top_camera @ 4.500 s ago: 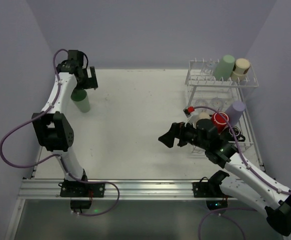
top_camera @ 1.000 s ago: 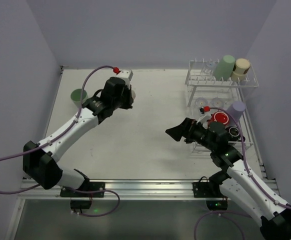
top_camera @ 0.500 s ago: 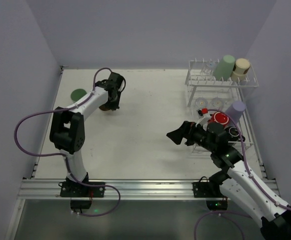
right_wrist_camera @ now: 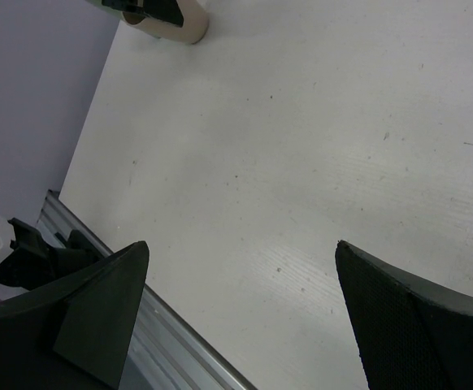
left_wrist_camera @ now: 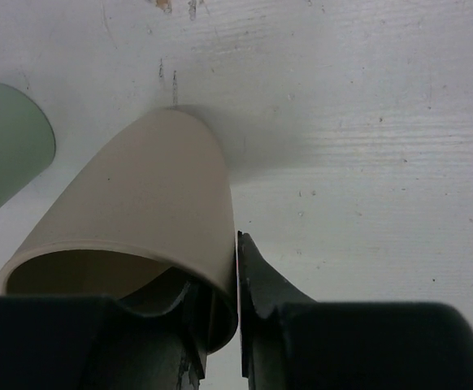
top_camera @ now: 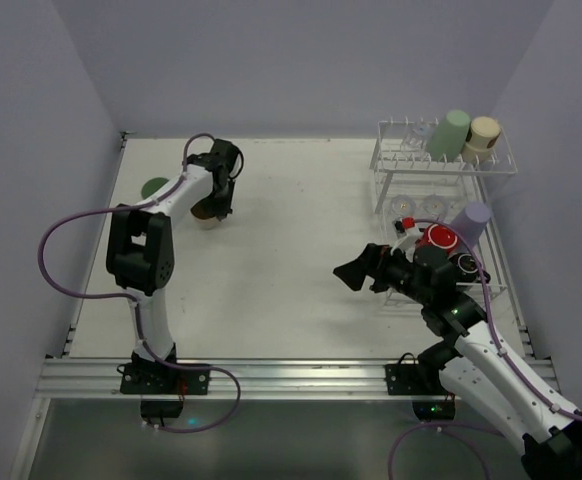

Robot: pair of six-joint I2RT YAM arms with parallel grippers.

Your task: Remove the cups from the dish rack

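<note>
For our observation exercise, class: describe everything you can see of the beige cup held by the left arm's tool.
The beige cup is a plain, matte tumbler with no handle, seemingly plastic, widening toward its open rim. The left tool pinches its wall at the rim, one finger inside and one outside. Its base points at the white table; contact is unclear. A green cup sits apart beside it.

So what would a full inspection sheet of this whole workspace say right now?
Surface: white table, faint scuffs.
Job's things: dish rack holds pale green tumbler, beige tumbler, lavender tumbler, red mug, clear glasses; green cup and beige cup are out on the table's left.
Clutter: nothing seen.
Grippers: left gripper pinches the beige cup's rim; right gripper open, empty.
Cables: purple cables loop off both arms.
Surroundings: plain walls, metal rail in front.
</note>
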